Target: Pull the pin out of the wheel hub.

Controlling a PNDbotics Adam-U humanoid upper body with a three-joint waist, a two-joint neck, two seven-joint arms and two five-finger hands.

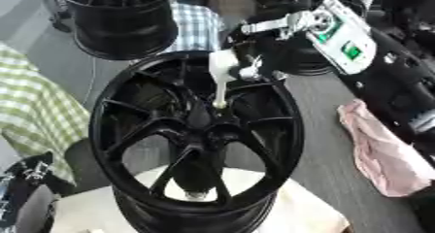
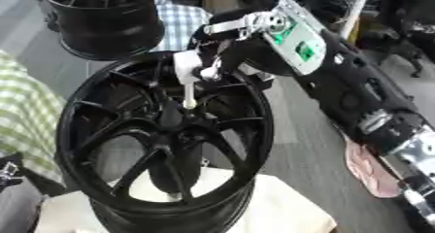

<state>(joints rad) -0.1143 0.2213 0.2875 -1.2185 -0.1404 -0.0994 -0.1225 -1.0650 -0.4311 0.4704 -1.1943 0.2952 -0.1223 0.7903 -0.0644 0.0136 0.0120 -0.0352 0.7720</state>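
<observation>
One pin [image 1: 221, 81]: white, upright, tip at wheel hub [image 1: 204, 125]
Right hand [image 1: 255, 64]: fingers curled round pin's top
Left hand [image 1: 21, 188]: desk's near-left corner, fingers' state unclear

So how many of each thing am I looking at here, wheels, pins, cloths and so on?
Black wheels: 3, the near wheel and the two far wheels
White pin: 1
Pink cloth: 1
Green checked cloth: 1
Blue checked cloth: 1
Total: 7
</observation>
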